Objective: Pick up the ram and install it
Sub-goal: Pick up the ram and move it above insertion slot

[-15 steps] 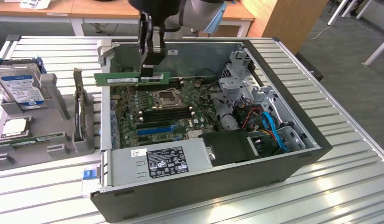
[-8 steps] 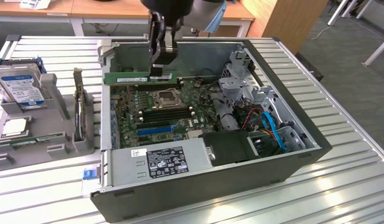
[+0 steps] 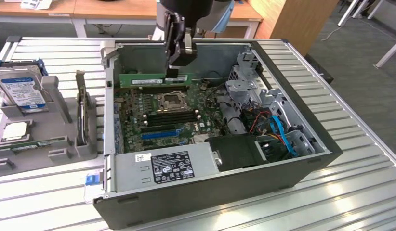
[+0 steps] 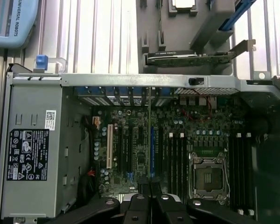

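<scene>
Green ram (image 3: 146, 80) level in jaws of upright arm (image 3: 185, 14), above motherboard (image 3: 132, 111)

Matt dark-grey sheet-metal computer case (image 3: 301, 168), ribbed shiny metal table (image 3: 352, 202) under the case, smooth green circuit-board ram (image 3: 146, 80) inside the case

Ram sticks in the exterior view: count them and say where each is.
1: the ram stick is held by the gripper over the motherboard inside the open case. A thin strip in the gray tray may be another; I cannot tell.
</scene>
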You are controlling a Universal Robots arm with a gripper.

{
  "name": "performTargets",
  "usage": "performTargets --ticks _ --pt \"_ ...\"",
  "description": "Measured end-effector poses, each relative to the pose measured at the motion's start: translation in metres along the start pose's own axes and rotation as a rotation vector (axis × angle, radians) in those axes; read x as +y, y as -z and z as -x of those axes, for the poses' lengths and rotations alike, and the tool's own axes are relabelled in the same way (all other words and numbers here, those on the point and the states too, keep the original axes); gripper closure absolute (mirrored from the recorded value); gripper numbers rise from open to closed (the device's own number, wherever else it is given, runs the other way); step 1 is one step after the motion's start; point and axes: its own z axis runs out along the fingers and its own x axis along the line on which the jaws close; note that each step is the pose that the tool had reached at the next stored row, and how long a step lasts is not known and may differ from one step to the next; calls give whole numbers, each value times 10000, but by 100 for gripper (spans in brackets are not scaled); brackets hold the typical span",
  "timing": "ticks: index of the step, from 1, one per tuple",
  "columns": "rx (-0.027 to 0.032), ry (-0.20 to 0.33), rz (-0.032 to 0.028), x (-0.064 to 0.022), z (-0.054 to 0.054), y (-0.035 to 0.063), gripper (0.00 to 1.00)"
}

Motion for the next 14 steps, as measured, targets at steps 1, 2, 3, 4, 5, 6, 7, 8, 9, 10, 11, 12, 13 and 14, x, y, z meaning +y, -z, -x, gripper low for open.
performTargets --ticks 1,2,3,4,5,6,7,8,9,10,11,12,13,14 --pt "0 -1 4 -25 0 3 88" --pt "1 -1 9 -48 1 6 88" --pt "1 -1 13 -72 1 8 88" --pt "1 -1 17 -96 1 11 88" --pt "1 -1 20 -120 1 14 88" --pt "1 -1 25 -144 1 17 88" --pt "1 0 29 -169 2 19 88" --pt "1 -1 33 -192 2 22 88" --pt "1 -1 36 -215 2 25 88" --pt "1 -2 39 -238 2 27 88" --pt "1 -1 42 -262 3 30 88" --pt "1 0 44 -284 3 32 88" --pt "0 1 46 -305 3 35 88" --pt "0 -1 46 -323 3 37 88"
